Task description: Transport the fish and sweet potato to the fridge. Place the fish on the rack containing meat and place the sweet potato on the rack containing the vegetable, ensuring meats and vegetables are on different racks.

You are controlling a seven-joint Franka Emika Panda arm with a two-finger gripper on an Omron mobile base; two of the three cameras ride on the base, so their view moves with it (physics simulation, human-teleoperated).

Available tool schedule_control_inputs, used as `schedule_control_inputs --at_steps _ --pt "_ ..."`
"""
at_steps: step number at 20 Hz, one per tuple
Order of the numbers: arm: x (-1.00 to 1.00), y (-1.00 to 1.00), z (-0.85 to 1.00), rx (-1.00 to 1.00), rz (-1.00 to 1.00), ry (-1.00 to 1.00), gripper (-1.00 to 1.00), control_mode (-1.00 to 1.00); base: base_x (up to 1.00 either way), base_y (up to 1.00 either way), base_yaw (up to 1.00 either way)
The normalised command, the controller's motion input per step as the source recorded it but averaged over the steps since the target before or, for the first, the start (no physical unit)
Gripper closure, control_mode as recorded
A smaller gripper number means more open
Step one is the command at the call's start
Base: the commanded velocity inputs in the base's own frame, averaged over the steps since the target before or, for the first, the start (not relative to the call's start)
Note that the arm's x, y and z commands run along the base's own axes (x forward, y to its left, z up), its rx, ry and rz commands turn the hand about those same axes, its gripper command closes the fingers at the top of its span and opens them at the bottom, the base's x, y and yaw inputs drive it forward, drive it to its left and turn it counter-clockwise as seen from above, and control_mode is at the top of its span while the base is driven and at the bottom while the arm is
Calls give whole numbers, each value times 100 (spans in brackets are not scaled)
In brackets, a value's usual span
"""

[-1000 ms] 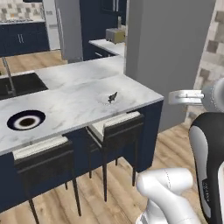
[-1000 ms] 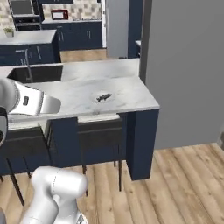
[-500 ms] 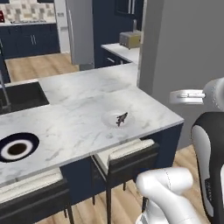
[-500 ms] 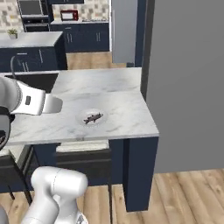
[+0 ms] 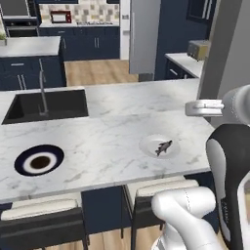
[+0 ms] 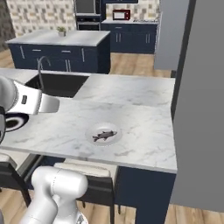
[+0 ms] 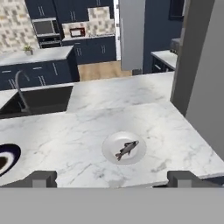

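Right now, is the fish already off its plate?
No, the fish lies on the white plate on the marble counter, with the open gripper short of it.

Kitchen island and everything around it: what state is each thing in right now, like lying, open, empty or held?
fish: lying on its plate, not held.
white plate: flat on the marble counter, near its front edge.
gripper: open, holding nothing, back from the fish.
sink: empty, no water running from its tap.
dark-rimmed plate: flat on the counter, left of the fish.
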Motion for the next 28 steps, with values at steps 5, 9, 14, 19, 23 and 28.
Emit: schedule_control_inputs --at_steps 5,9,14,19,23,28 --pt "0 0 0 0 0 0 -100 100 90 -30 27" --pt "0 0 0 0 0 0 -100 100 86 -38 15" --pt "79 -6 -41 16 0 9 -100 -100 17 -3 0" --pt "55 0 -60 6 -22 38 -100 -100 0 0 0" --pt "49 -4 -51 0 -40 33 -100 -100 0 0 0" --pt "63 -32 -53 5 -13 17 -100 -100 0 0 0"
